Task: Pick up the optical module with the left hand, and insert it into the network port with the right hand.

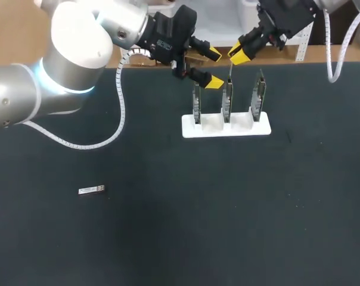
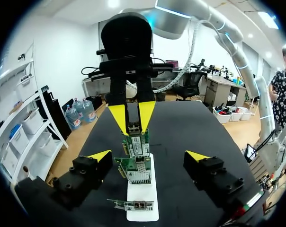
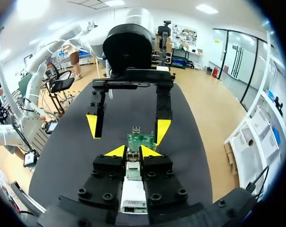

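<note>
So, biggest thing first: the black table [image 1: 168, 238] fills pretty much the whole head view. Next up is the left arm [image 1: 67, 59], chunky and silver-white. It comes in from the left side and reaches past the middle toward the far edge, with a white coiled cable [image 1: 119, 113] looping off it onto the table. The left gripper [image 1: 214, 68] is spread wide with nothing in it, hanging above the leftmost card [image 1: 196, 102]. In its own wrist view the row of cards runs straight out through the gap without touching either side.

The right arm [image 1: 290, 18] drops in from the far right corner, and the right gripper [image 1: 238, 56] sits right at the top edge of the middle card [image 1: 227, 98]. It's actually pinching that card, not just parked over it. The two grippers face each other along the row, near but apart.

Below them, toward the far side of the table, is a white holder [image 1: 189, 128] with three green network cards [image 1: 258, 98] standing upright in its slots, side by side.

Smallest bit: the optical module [image 1: 92, 190], a little silver stick lying flat on the near-left part of the table, well apart from the holder and both grippers.
</note>
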Tool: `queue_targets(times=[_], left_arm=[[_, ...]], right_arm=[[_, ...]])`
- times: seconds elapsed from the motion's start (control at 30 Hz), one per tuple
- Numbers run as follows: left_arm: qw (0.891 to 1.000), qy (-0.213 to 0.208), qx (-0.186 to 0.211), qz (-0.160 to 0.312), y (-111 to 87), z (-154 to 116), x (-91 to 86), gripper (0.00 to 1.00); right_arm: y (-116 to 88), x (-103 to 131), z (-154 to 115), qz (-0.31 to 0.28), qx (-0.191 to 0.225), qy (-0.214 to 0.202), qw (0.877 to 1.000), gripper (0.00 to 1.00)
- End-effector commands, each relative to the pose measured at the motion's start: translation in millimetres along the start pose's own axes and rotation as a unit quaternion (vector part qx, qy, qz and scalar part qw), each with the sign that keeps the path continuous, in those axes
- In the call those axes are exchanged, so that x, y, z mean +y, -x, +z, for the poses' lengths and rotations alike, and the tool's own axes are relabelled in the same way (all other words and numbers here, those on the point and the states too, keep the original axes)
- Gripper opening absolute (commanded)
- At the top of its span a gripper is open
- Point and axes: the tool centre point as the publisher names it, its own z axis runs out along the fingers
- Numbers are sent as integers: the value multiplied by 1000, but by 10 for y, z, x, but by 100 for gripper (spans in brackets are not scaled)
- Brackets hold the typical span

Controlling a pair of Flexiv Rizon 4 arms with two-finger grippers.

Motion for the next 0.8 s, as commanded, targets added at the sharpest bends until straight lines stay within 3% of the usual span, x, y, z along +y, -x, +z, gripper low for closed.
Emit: queue_targets(times=[0.03,0.8], left_arm=[[1000,-2,1,0,4,4,18,100],[1000,-2,1,0,4,4,18,100]], right_arm=[[4,82,3,1,1,-15,1000,0],[5,42,74,9,7,-22,1000,0]])
